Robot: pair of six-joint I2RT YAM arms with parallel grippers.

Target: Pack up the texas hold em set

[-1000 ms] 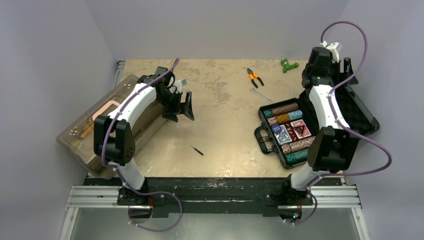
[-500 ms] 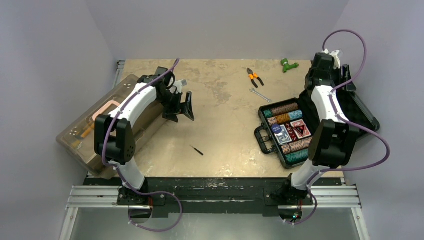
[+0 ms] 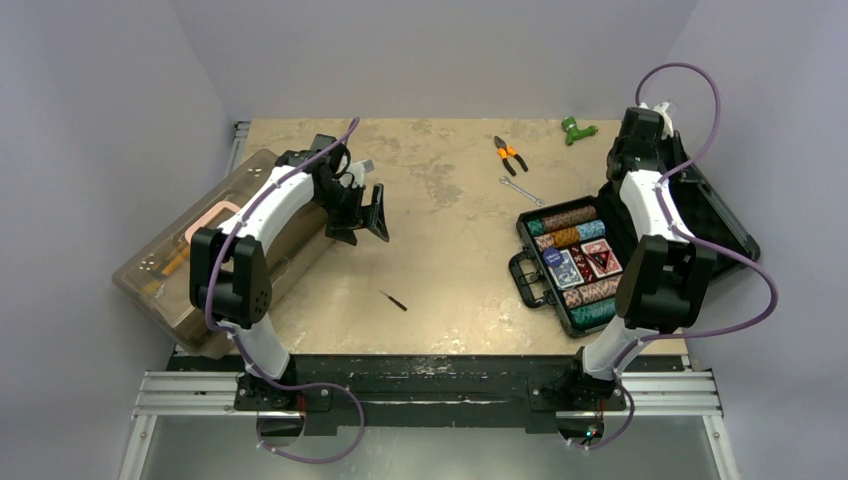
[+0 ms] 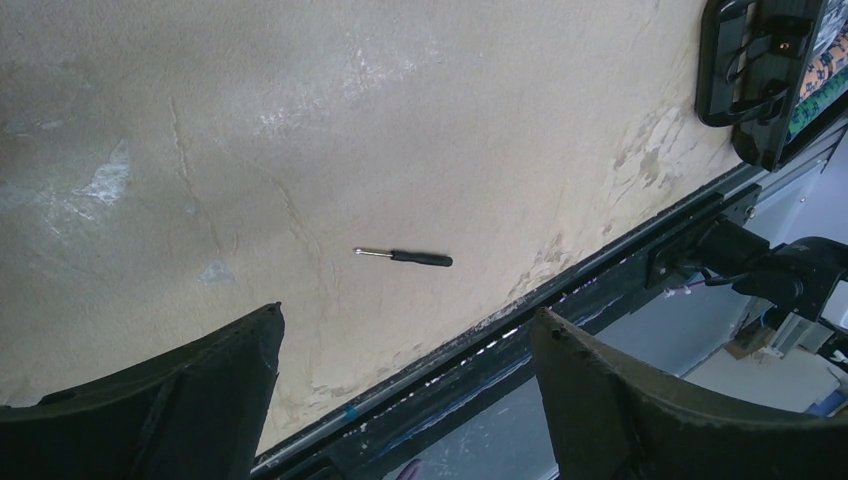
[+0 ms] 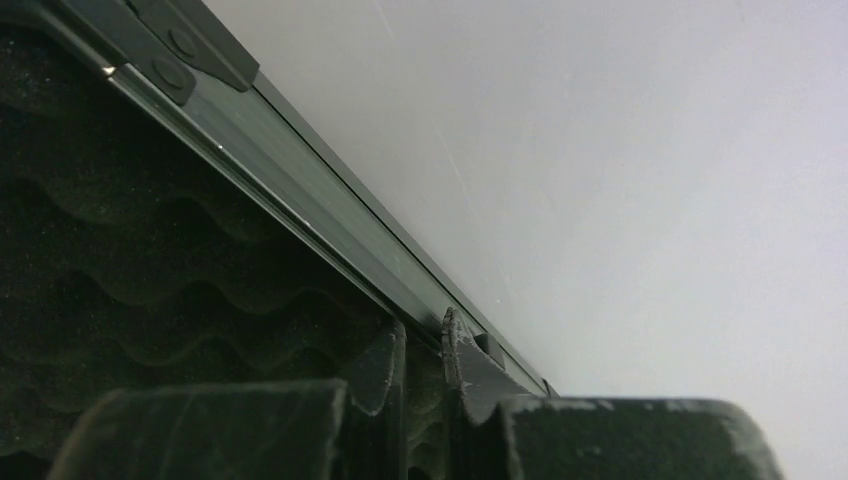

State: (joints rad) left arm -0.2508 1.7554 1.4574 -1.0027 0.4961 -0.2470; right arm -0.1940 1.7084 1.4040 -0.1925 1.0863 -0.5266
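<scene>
Two arms are doing very different jobs. On the table (image 3: pixel 440 250), the case (image 3: pixel 524 238) sits at about 3 o'clock. Its tray lies flat, loaded with rows of chips (image 3: pixel 570 215) and the card decks (image 3: pixel 583 262), so what is in view looks packed. What remains, by my reading, is shutting it.

The lid (image 3: pixel 725 220) lies thrown open toward 3 o'clock of the tray. The right arm reaches over to the lid's outer edge, around 1 o'clock of the tray. In the wrist view the right gripper (image 5: pixel 422 362) has its fingers (image 5: pixel 382 368) pressed almost together, with the lid's metal rim (image 5: pixel 300 205) running down between them and the wavy foam (image 5: pixel 150 250) just beside. It appears to be pinching that rim. This is a sensible hold, since the edge farthest from the hinge gives the easiest swing toward 9 o'clock over the tray.

The left gripper (image 4: pixel 408 318) hangs spread wide and empty above bare table at about 10 o'clock, beside the brown toolbox (image 3: pixel 200 250), well apart from the case. It is probably parked there to stay clear. A small screwdriver (image 4: pixel 405 257) lies loose below it, toward 6 o'clock.
</scene>
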